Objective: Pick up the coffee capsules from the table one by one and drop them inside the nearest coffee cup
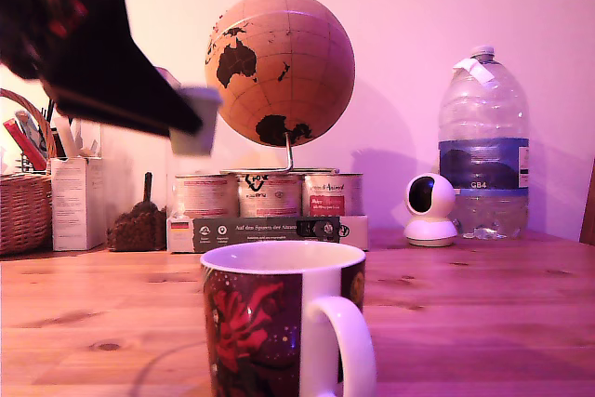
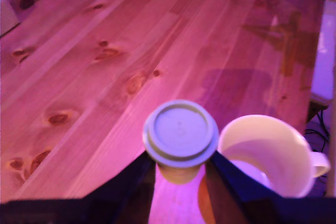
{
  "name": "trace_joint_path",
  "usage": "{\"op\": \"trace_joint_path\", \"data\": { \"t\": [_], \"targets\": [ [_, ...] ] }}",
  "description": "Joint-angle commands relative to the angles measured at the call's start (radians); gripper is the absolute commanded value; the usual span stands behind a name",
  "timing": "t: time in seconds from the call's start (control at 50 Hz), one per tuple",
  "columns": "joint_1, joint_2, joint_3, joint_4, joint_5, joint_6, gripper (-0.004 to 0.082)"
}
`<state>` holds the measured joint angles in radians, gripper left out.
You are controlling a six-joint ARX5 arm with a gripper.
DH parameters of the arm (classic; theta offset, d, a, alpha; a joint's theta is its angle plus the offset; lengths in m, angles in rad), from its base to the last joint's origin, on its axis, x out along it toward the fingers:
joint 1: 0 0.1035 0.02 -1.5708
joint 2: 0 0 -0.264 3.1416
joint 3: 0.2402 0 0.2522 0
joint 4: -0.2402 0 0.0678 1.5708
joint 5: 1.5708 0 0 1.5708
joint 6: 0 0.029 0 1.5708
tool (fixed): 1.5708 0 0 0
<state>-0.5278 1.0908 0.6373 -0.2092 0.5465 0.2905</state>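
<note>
One coffee capsule (image 2: 180,135) sits clamped between the dark fingers of the hand (image 2: 180,169), its flat rimmed end facing the wrist camera and its tapered body running back between the fingers. In the exterior view the hand (image 1: 191,127) is high in the upper left of the frame, carrying the pale capsule (image 1: 196,120) well above the bench (image 1: 483,304). The coffee cup (image 1: 284,323) stands at the lower centre of that frame, so it lies below the hand and toward the exterior view's right. In the wrist view its open white mouth (image 2: 265,153) is just beside the capsule, not under it; judging from that, a short sideways shift is needed before release. No other capsule shows on the bench. Readable writing: "GB4" on the water bottle (image 1: 482,151), and "Auf den Spuren des Aromas" on the dark card (image 1: 270,229) before the three tins (image 1: 270,194).
</note>
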Motion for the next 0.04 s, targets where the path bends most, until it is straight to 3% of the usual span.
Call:
{"op": "trace_joint_path", "data": {
  "t": [0.0,0.02],
  "targets": [
    [0.001,-0.02,0.002,0.0,0.007,0.005,0.016],
    [0.001,-0.024,0.002,-0.002,0.008,0.004,0.016]
  ]
}}
